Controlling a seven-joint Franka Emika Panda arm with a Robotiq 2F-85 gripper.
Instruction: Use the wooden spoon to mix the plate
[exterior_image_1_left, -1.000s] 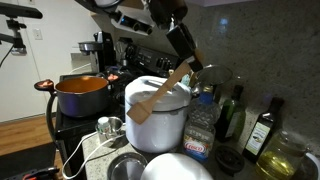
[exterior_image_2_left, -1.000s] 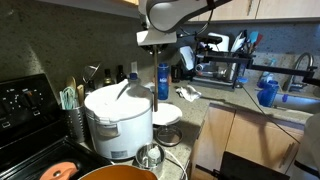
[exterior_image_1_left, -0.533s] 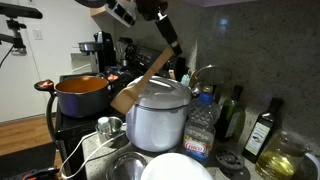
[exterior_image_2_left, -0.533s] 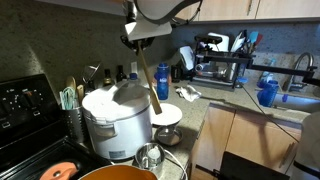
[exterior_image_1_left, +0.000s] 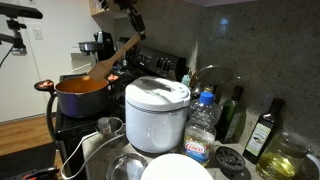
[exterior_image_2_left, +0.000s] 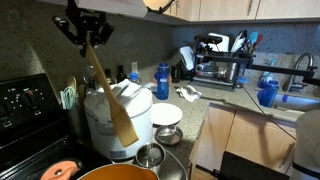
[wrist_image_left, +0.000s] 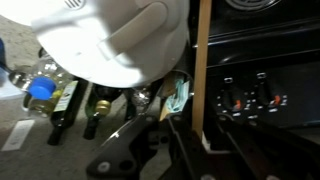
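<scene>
The claw (exterior_image_1_left: 132, 30) hangs high over the stove end of the counter, clamped shut on the top end of the wooden spoon (exterior_image_1_left: 112, 55). The jaws pinch the flat handle with no gap showing. In both exterior views the spoon slants down from the grip, and its flat, squared-off head ends just above the orange pot (exterior_image_1_left: 80, 97). I cannot tell whether it touches the rim. The wrist view shows the handle (wrist_image_left: 201, 70) running straight past the stove knobs (wrist_image_left: 250, 100), with the white rice cooker (wrist_image_left: 110, 40) off to one side.

The plate (exterior_image_1_left: 182, 167) sits at the other end of the counter, next to a smaller metal dish (exterior_image_1_left: 124, 168). It is well apart from the spoon, and the rice cooker (exterior_image_1_left: 157, 115) stands between them. Nothing is touching the plate, and these views do not show what, if anything, lies in it.

So the first part looks done — the spoon is in hand and held firmly. The real work has not started. The spoon has been carried past the rice cooker, and its head has yet to be lowered into the pot. As things stand, the claw is on the right side of the cooker for that — over the pot, not the plate.
</scene>
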